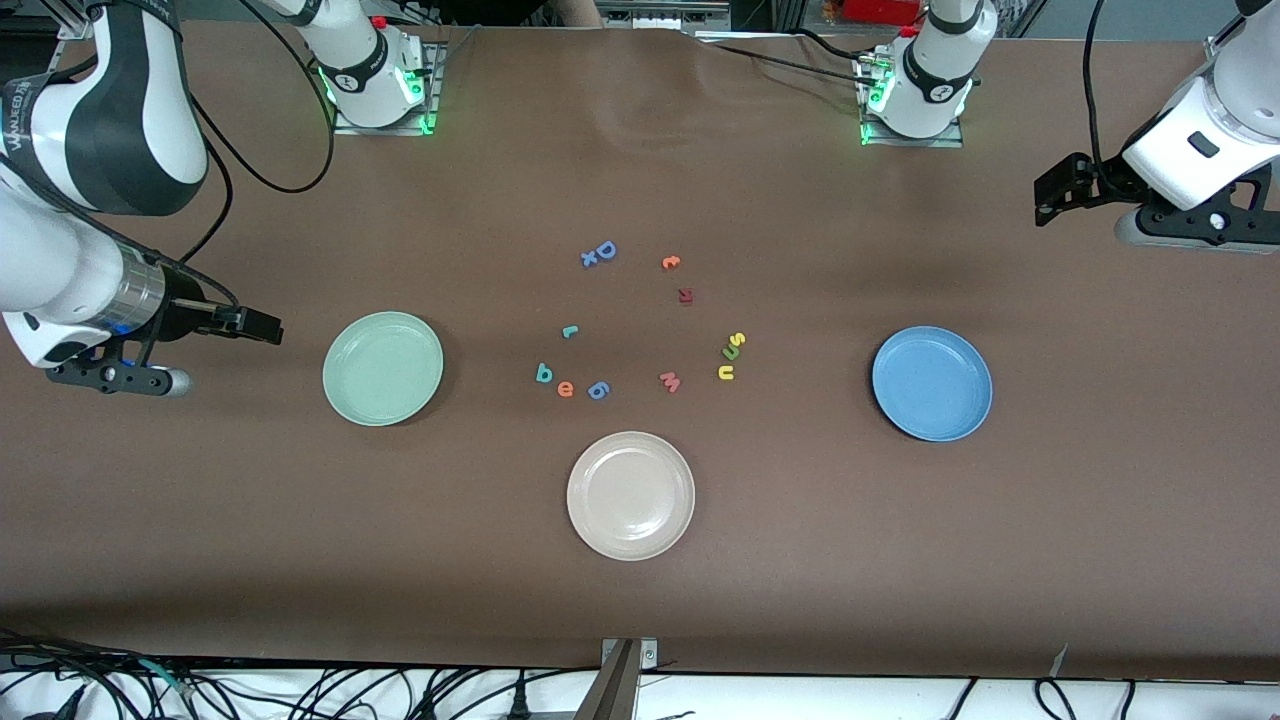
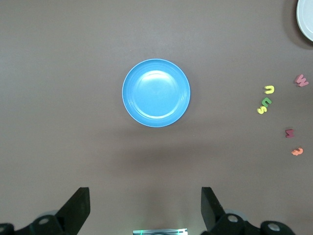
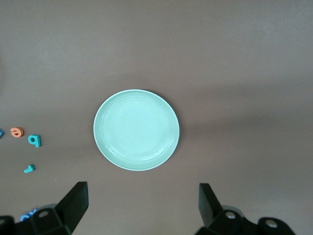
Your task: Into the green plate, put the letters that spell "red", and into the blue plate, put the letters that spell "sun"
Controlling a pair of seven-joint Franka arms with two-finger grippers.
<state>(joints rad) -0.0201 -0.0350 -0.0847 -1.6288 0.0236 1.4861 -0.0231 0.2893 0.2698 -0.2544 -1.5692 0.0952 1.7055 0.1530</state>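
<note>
Three plates on the table: green plate [image 1: 383,368], blue plate [image 1: 932,383], beige plate [image 1: 630,495], all bare. Twelve foam letters lie loose between them: r [image 1: 569,331], e [image 1: 565,389], d [image 1: 544,374]; s [image 1: 738,340], u [image 1: 726,373], n [image 1: 731,353]. Left gripper [image 2: 145,208] and right gripper [image 3: 142,205] wait with jaws wide apart, holding nothing.

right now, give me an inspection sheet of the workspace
surface: brown table, flat.
job's things: green plate and blue plate hold nothing; teal r, teal d, orange e, yellow s, olive n, yellow u lie loose between them.
clutter: beige plate, blue D, blue x, blue 6, pink m, dark red letter, orange letter.
grippers: left gripper and right gripper wait, jaws open, holding nothing.
cables: black bundle along the table edge.
surroundings: red object and equipment behind the table.
</note>
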